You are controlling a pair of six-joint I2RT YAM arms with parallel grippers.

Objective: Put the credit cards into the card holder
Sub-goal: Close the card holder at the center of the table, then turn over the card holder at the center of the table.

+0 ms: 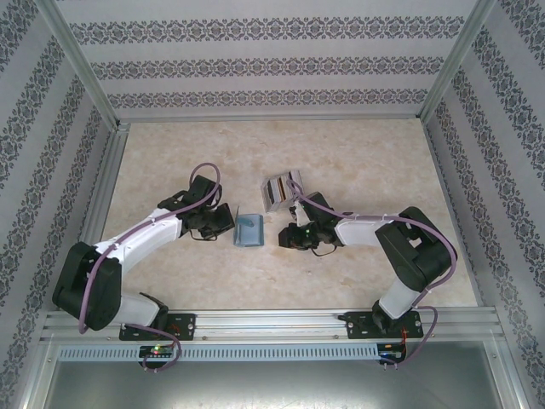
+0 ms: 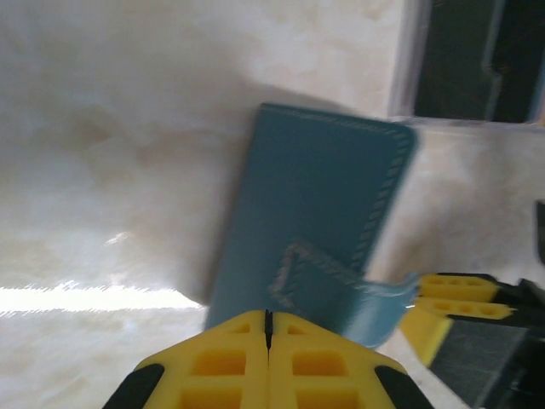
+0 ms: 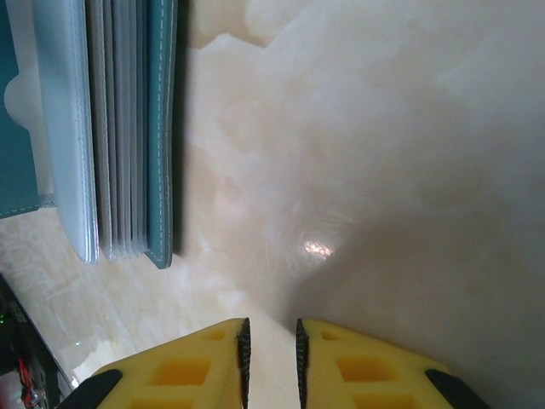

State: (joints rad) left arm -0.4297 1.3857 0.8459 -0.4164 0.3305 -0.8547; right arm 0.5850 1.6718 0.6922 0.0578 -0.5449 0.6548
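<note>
The teal-blue card holder (image 1: 249, 230) lies on the table between my two grippers. In the left wrist view the card holder (image 2: 315, 213) shows its stitched cover and a curled closing tab just past my left gripper (image 2: 268, 315), whose jaws are pressed together; the holder's near edge is hidden behind the tips. My left gripper (image 1: 227, 222) sits at the holder's left side. My right gripper (image 1: 287, 236) hovers to its right. The right gripper (image 3: 271, 328) stands slightly open over bare table, with the card holder (image 3: 160, 128) and its pale leaves at upper left. The credit cards (image 1: 278, 189) stand in a rack.
The pale grey slotted rack (image 1: 284, 196) stands just behind the right gripper, near the table's middle. Patterned walls and metal posts close in the table on three sides. The right gripper's yellow fingers (image 2: 451, 294) show beside the holder's tab in the left wrist view.
</note>
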